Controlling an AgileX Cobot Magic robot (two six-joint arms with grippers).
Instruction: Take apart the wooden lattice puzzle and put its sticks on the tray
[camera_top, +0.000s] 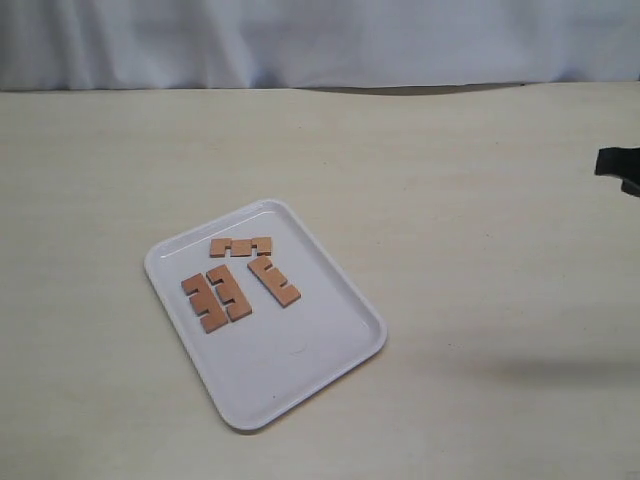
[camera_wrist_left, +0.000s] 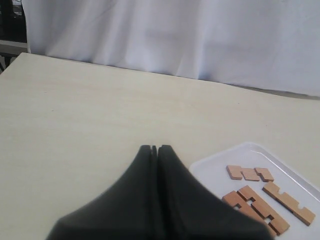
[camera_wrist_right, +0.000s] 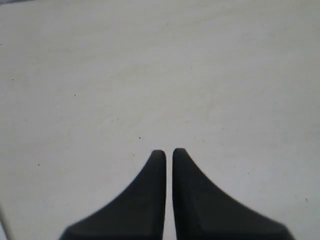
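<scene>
Judged finished: four sticks lying loose inside the tray. Hence left fingers and right fingers clenched empty, left parked above the bench, right still moving above it.

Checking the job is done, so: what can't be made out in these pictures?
- Left wrist view: the left gripper hides part of one stick; the frame edge cuts the tray.
- Exterior view: the frame edge cuts a dark arm part; left arm unseen.
- Right wrist view: mostly table; tray out of frame but for a sliver of its edge.
</scene>
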